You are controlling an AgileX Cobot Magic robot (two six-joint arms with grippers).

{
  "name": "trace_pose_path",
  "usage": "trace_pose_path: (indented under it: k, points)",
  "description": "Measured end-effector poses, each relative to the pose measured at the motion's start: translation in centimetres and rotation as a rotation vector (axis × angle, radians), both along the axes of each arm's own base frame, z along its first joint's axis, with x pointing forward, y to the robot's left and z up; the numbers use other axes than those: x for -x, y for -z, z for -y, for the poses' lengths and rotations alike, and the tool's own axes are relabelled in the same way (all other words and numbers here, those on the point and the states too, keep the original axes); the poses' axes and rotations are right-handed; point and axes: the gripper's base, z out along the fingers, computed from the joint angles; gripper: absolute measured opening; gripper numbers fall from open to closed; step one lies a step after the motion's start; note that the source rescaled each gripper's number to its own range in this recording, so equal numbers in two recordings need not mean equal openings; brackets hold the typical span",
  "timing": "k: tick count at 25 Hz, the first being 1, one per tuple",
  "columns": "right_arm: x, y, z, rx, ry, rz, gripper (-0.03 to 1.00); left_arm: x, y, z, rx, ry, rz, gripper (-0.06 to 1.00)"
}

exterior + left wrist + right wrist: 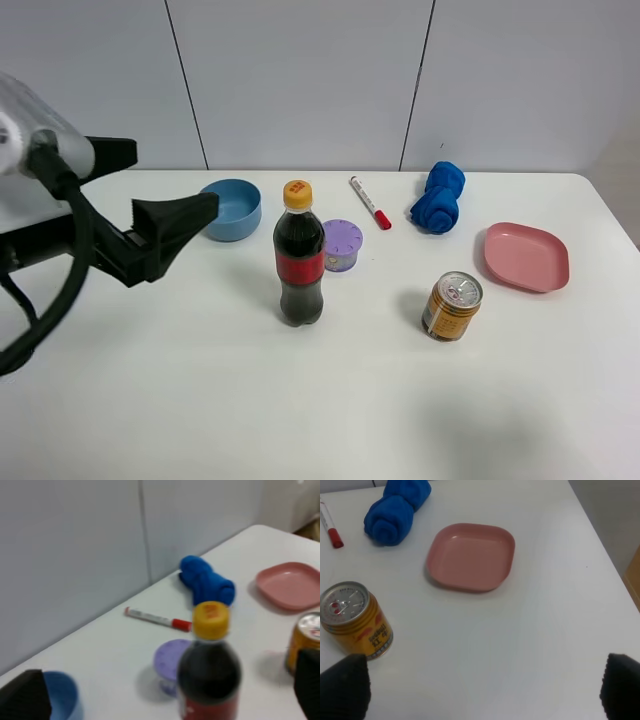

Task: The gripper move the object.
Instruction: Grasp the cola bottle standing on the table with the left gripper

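The cola bottle [300, 255], dark with a red label and a yellow-orange cap, stands upright near the middle of the white table. It also shows in the left wrist view [210, 675], straight ahead between the fingers. My left gripper [175, 178] is open and empty, hovering to the left of the bottle and apart from it; its black fingertips [25, 697] frame the left wrist view. My right gripper [482, 687] is open and empty above the right part of the table; it is out of the exterior high view.
A blue bowl [231, 208], a purple round container [342, 245] just behind the bottle, a red marker [370, 203], a rolled blue cloth [438, 197], a pink plate [527, 256] and a gold can [452, 306] sit on the table.
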Motion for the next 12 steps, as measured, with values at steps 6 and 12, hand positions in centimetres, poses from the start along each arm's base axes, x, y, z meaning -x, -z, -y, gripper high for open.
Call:
trace_pose_path:
  k: [6, 12]
  points:
    - [0.0, 0.0, 0.0, 0.000, 0.000, 0.000, 1.00, 0.0, 1.7, 2.8, -0.038, 0.099, -0.037, 1.00]
    - [0.0, 0.0, 0.0, 0.000, 0.000, 0.000, 1.00, -0.9, 3.7, 4.4, -0.089, 0.118, -0.067, 1.00]
